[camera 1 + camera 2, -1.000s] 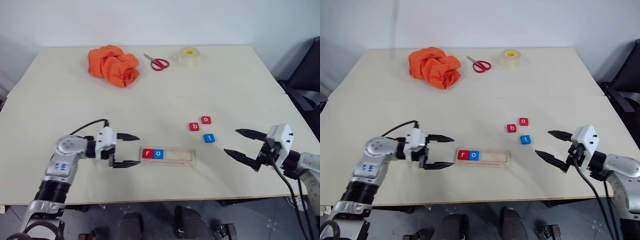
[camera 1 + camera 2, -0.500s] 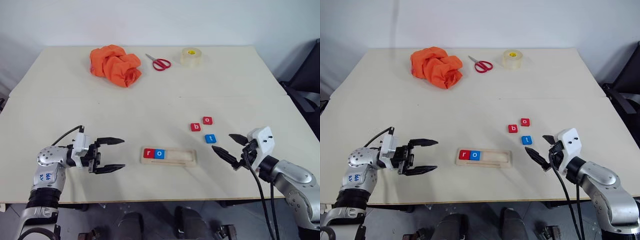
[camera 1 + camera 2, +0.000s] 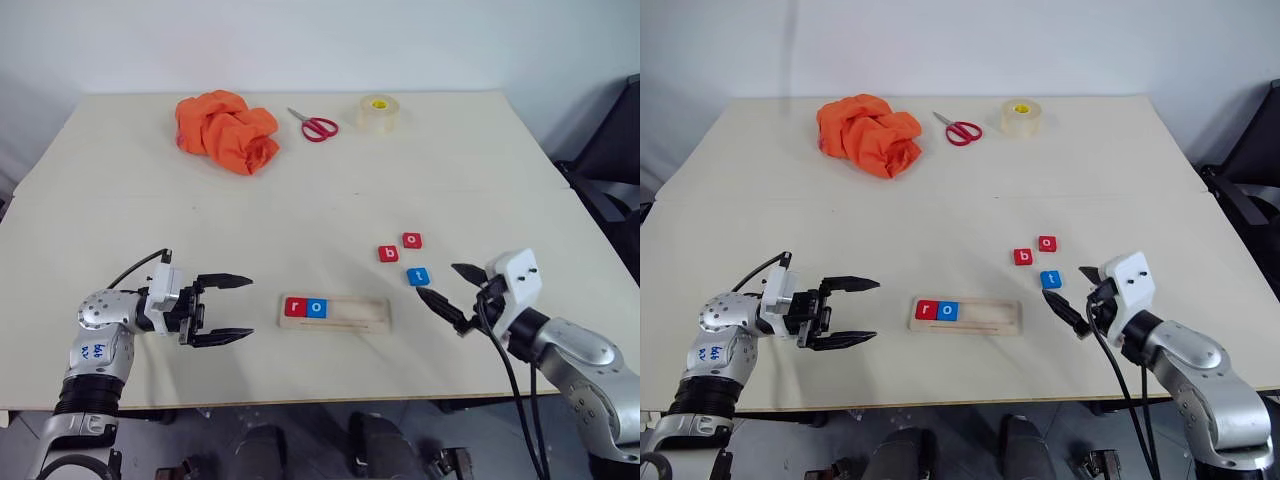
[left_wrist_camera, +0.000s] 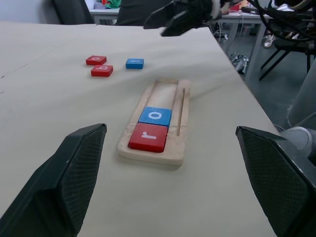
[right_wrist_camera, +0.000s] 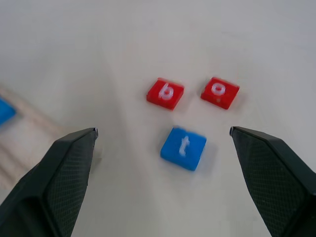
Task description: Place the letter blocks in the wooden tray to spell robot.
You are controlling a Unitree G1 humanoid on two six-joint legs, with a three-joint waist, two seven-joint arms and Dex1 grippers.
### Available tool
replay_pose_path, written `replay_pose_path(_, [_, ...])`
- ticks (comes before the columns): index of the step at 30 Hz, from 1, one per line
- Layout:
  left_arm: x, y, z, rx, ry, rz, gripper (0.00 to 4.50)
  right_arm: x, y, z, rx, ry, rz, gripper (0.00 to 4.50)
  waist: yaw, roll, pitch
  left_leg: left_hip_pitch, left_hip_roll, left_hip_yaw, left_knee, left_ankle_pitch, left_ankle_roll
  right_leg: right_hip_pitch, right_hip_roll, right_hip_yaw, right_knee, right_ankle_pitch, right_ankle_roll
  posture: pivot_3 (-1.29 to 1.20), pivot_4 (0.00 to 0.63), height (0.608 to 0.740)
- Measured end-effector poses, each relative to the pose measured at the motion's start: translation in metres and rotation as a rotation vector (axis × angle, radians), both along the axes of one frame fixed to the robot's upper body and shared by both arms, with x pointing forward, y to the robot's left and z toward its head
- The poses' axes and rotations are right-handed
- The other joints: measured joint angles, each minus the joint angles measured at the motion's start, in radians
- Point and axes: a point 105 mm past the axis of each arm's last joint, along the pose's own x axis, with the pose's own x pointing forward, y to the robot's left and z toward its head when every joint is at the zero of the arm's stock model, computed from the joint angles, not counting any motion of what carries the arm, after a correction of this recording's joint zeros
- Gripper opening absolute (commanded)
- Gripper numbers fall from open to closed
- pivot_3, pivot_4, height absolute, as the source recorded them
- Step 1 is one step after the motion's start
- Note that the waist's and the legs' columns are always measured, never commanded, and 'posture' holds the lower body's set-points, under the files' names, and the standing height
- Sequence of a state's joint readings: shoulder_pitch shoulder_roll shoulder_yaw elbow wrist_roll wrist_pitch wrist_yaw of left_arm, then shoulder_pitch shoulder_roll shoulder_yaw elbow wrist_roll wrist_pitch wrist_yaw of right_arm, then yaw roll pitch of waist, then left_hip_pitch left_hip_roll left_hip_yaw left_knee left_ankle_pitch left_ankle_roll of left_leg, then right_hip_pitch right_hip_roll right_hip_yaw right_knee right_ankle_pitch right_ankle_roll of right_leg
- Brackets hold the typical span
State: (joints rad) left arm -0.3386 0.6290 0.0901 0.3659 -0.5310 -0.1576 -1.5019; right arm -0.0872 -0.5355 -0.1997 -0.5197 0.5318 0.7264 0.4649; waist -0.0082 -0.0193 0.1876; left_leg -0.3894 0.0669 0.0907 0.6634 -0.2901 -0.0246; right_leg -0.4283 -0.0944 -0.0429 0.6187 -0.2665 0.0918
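The wooden tray (image 3: 345, 315) lies near the table's front edge with a red r block (image 3: 295, 306) and a blue o block (image 3: 317, 307) at its left end. Right of it, loose on the table, lie a red b block (image 3: 389, 254), a red o block (image 3: 412, 240) and a blue t block (image 3: 419, 276). My right gripper (image 3: 448, 288) is open, just right of the t block and pointing toward it; all three loose blocks lie ahead of it in the right wrist view. My left gripper (image 3: 232, 309) is open and empty, left of the tray.
At the table's far side lie a crumpled orange cloth (image 3: 226, 129), red-handled scissors (image 3: 314, 125) and a roll of clear tape (image 3: 377, 113). A seam (image 3: 300, 194) crosses the tabletop. A dark chair (image 3: 615, 150) stands off the table's right edge.
My right gripper has swung left, from well right of the loose blocks to right beside the t block. My left gripper has drawn back from the tray's left end. Blocks and tray stayed put.
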Motion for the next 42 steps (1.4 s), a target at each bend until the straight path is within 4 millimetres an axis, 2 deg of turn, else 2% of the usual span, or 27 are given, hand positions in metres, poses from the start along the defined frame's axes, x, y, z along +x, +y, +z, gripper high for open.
replay_pose_path(3, [-0.003,0.0,-0.001,0.003,0.001,-0.005,4.46,0.004,0.015,-0.001,0.025,0.023,0.004,4.5,0.003,0.0,0.0,0.0,0.0,-0.001,-0.001,0.0,0.0,0.0,0.0,0.0,0.0,-0.001,-0.002,0.0,0.15,0.74])
replay_pose_path(6, [-0.006,-0.002,-0.003,0.0,0.017,-0.011,4.46,0.019,0.042,-0.001,0.081,0.03,0.001,4.5,0.001,0.0,0.0,-0.001,0.0,0.0,-0.001,0.0,0.0,-0.001,0.0,0.0,0.0,-0.001,-0.001,0.0,0.15,0.74])
replay_pose_path(7, [-0.006,-0.003,-0.002,0.001,0.009,-0.018,4.46,0.023,0.051,-0.004,0.086,0.041,0.003,4.5,0.001,0.0,0.0,-0.001,0.0,0.0,-0.001,0.0,0.0,-0.001,0.0,0.0,0.0,-0.001,-0.001,0.0,0.15,0.74])
replay_pose_path(9, [-0.007,-0.005,0.001,-0.001,-0.001,-0.027,4.46,0.028,0.057,-0.014,0.072,0.064,-0.007,4.5,0.005,0.0,0.0,-0.002,0.0,0.0,-0.001,0.0,0.0,-0.001,0.0,-0.001,-0.001,-0.001,-0.002,0.0,0.15,0.74])
replay_pose_path(16, [-0.01,-0.011,0.001,-0.021,0.003,-0.043,4.46,0.045,0.054,-0.031,0.037,0.071,-0.103,4.5,0.003,0.0,0.0,-0.003,0.0,0.0,-0.001,-0.001,0.001,-0.002,0.0,-0.001,-0.002,-0.001,-0.001,0.0,0.15,0.74])
replay_pose_path(20, [-0.011,-0.012,0.001,-0.023,0.0,-0.048,4.46,0.05,0.054,-0.029,0.046,0.038,-0.147,4.5,0.001,0.0,0.0,-0.002,0.0,0.0,-0.001,-0.001,0.001,-0.002,0.0,-0.001,-0.002,-0.001,-0.001,0.0,0.15,0.74])
replay_pose_path(25, [-0.013,-0.014,0.0,-0.028,-0.003,-0.056,4.46,0.056,0.05,-0.039,0.035,0.058,-0.188,4.5,-0.009,0.0,0.0,-0.003,0.0,0.0,-0.002,-0.001,0.001,-0.002,0.0,-0.001,-0.002,-0.001,-0.001,0.0,0.15,0.74])
replay_pose_path(34, [-0.015,-0.016,-0.002,-0.037,0.003,-0.058,4.46,0.075,0.06,-0.042,0.061,0.072,-0.189,4.5,-0.022,0.0,0.0,-0.002,0.0,0.0,-0.002,-0.001,0.001,-0.002,0.0,-0.001,-0.001,-0.001,-0.001,0.0,0.15,0.74])
replay_pose_path(37, [-0.016,-0.016,-0.003,-0.037,0.005,-0.057,4.5,0.078,0.061,-0.042,0.056,0.069,-0.201,3.9,-0.022,0.0,0.0,-0.002,0.0,0.0,-0.002,-0.001,0.001,-0.001,0.0,-0.001,-0.001,-0.001,-0.001,0.0,0.15,0.74])
replay_pose_path(42, [-0.016,-0.015,-0.003,-0.038,0.005,-0.055,4.5,0.08,0.06,-0.043,0.036,0.068,-0.214,2.22,-0.024,0.0,0.0,-0.002,0.0,0.0,-0.002,-0.001,0.001,-0.002,0.0,-0.001,-0.001,-0.001,-0.001,0.0,0.15,0.74])
